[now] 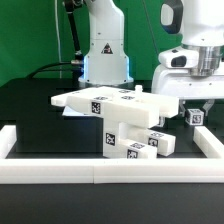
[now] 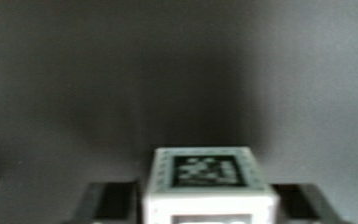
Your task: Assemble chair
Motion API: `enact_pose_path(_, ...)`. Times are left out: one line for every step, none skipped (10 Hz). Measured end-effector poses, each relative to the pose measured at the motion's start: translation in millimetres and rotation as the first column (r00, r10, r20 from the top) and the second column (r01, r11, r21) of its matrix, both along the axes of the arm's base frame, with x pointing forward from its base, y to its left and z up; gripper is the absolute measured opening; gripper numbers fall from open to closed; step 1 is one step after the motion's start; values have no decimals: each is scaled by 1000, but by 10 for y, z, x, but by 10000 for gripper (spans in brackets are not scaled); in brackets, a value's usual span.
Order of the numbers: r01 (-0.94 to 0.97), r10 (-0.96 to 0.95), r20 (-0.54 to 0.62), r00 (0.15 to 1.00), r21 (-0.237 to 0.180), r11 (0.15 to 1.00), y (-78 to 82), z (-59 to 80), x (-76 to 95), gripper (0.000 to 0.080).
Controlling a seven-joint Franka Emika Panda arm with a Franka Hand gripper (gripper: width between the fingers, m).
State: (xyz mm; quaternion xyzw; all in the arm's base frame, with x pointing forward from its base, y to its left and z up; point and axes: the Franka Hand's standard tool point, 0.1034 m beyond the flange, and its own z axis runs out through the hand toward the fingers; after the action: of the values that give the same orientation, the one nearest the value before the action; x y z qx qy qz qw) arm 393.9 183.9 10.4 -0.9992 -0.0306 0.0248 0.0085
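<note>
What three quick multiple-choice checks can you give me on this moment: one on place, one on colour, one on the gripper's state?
1. Where is the gripper relative to the stacked chair pieces?
A) the exterior view's left
B) the exterior view's right
C) directly above them

2. What colour is the table surface?
A) black
B) red
C) yellow

3. What is the gripper's state?
A) open and empty
B) shut on a hammer
C) shut on the small cube

Answers:
1 B: in the exterior view it hangs to the right of the stack.
2 A: the bare surface around the pieces is black.
3 C: the wrist view shows the fingers against both sides of the tagged cube.
</note>
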Motion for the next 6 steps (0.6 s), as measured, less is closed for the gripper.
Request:
enact_pose_path(0, 0, 0, 1000, 0, 1000, 0, 0, 2, 287)
enact_pose_path(0, 0, 0, 1000, 0, 1000, -5, 2, 5, 287)
enact_pose_path(2, -2, 1, 1000, 0, 1000, -16, 11, 18, 287)
enact_pose_path(-9, 9, -8, 1000, -1, 1000, -32, 57, 24, 287)
enact_pose_path(-20, 20, -16, 1000, 3, 1000, -69, 166, 58, 287)
enact_pose_path(-40, 40, -20, 999, 12, 999, -134, 309, 119, 287)
